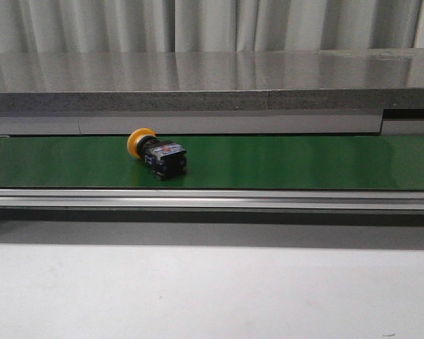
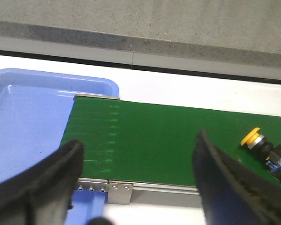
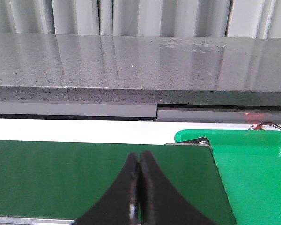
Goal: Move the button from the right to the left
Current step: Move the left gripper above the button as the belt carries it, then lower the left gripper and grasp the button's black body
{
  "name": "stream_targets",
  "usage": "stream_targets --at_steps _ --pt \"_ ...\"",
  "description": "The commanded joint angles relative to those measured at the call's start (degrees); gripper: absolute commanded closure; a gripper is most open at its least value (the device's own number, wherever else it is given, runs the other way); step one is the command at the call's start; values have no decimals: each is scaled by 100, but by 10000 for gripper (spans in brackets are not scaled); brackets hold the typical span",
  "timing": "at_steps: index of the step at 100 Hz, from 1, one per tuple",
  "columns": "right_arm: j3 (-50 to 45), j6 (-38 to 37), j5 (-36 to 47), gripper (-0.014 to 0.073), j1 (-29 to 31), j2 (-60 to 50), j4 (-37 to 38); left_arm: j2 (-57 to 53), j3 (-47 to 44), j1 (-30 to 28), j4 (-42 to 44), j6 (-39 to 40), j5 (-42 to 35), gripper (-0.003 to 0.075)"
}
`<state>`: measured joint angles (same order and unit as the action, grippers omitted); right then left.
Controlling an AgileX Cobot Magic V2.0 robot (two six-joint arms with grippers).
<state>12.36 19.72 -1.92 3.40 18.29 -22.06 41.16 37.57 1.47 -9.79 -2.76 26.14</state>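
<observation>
the button (image 1: 157, 153) lies on its side on the green belt (image 1: 304, 162), left of the belt's middle as the front view shows it, with its yellow-orange cap toward the left and its black body toward the right. small blue and red marks show on the body. nothing touches it.

in the left wrist view the button (image 2: 267, 149) sits on the belt (image 2: 150, 145) beyond the far side of one black finger (image 2: 225, 183) of the left gripper (image 2: 138, 168). that gripper's jaws stand wide apart with only bare belt between them, gripping nothing. at the belt's end in this view a light blue tray (image 2: 23, 122) lies against the belt's metal edge, well apart from the button.

in the right wrist view the right gripper (image 3: 139, 192) hangs over the belt (image 3: 61, 173) with its jaws pressed together, holding nothing. just past the belt's end there is a bright green tray (image 3: 253, 173). the button does not show in this view.

behind the belt runs a grey stone ledge (image 1: 198, 85), with pale curtains (image 1: 198, 21) beyond it. in front of the belt, a metal rail (image 1: 212, 200) and then the white table (image 1: 212, 289).
</observation>
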Motion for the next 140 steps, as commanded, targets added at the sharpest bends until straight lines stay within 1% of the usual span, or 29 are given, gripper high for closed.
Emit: stream_targets --at_steps 1,27,42,67,75,115,140 --pt "158 33 416 661 -4 24 45 317 398 -14 -87 14 -198 69" --pt "158 33 444 661 -4 24 45 1338 1281 -14 -631 14 856 70" --pt "158 33 444 661 -4 24 45 1942 1816 -14 -1132 14 1470 70" --pt "158 33 450 661 -4 24 45 2717 2344 -14 -1518 14 2262 70" --pt "158 33 450 661 -4 24 45 2869 2402 9 -1682 14 2319 70" --pt "158 33 450 661 -4 24 45 3316 2445 523 -1733 145 2079 70" --pt "158 33 450 661 -4 24 45 3679 2469 584 -1788 194 1958 70"
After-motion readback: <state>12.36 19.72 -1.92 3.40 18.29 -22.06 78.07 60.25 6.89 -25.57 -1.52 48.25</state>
